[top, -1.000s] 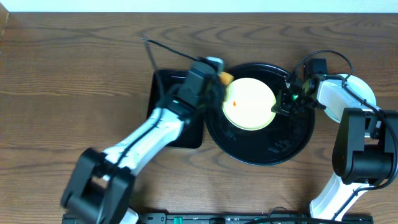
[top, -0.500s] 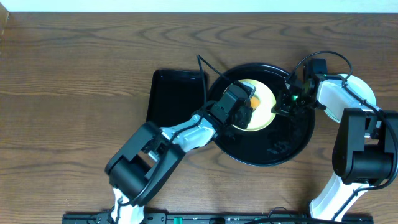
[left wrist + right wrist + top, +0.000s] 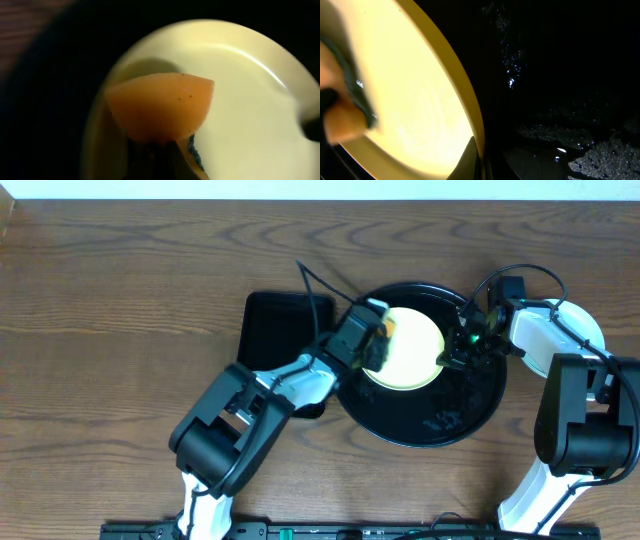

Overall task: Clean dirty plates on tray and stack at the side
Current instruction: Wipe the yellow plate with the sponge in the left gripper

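Left gripper (image 3: 380, 338), clamped on my orange sponge (image 3: 160, 107), has slid back from the middle of the yellow plate (image 3: 415, 352) to its left edge. My right gripper (image 3: 447, 356) still pinches the plate's right rim, inside the black tray (image 3: 440, 425).

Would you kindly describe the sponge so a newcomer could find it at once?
Start at the large round black tray on the wooden table and find the pale yellow plate lying in it. On the plate's side nearer the rectangular black tray, the left tool holds a small sponge against it. It is the only orange thing, with a dark scouring layer on one face.
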You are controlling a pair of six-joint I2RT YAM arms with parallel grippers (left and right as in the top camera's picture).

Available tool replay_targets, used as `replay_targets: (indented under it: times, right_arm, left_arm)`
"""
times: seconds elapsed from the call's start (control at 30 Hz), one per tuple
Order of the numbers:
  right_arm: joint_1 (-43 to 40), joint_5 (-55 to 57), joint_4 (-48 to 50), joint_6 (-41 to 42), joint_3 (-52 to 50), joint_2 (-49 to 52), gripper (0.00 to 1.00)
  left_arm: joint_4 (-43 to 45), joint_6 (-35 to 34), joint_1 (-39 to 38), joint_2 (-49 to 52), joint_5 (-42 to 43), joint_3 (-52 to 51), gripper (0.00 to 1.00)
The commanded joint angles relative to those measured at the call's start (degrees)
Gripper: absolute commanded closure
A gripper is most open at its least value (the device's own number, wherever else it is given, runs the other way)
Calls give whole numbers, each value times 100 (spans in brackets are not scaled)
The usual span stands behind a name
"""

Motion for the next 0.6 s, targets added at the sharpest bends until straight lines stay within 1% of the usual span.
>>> replay_targets:
  times: [0.0, 0.1, 0.17, 0.23, 0.3, 0.47, 0.57]
  right_arm:
    - [125, 474, -118, -133, -192, 166, 99]
    - [125, 476, -127, -133, -192, 166, 99]
    - [125, 476, -140, -136, -192, 166, 99]
    - [125, 476, -149, -136, -192, 166, 99]
    - [125, 476, -149, -136, -192, 166, 99]
    - [122, 476, -157, -175, -192, 166, 99]
    - [122, 476, -155, -175, -192, 166, 99]
  left_arm:
    - [-151, -234, 280, 186, -136, 15, 93]
    - [-284, -238, 365, 133, 719, 20, 93]
    - [-584, -437, 369, 4, 1187, 20, 92]
    - [-914, -691, 369, -195, 1239, 20, 92]
    - [-1040, -684, 393, -424, 1209, 20, 93]
    - [-962, -686, 597, -1123, 1040, 20, 93]
    - [-944, -686, 704, -1316, 957, 20, 93]
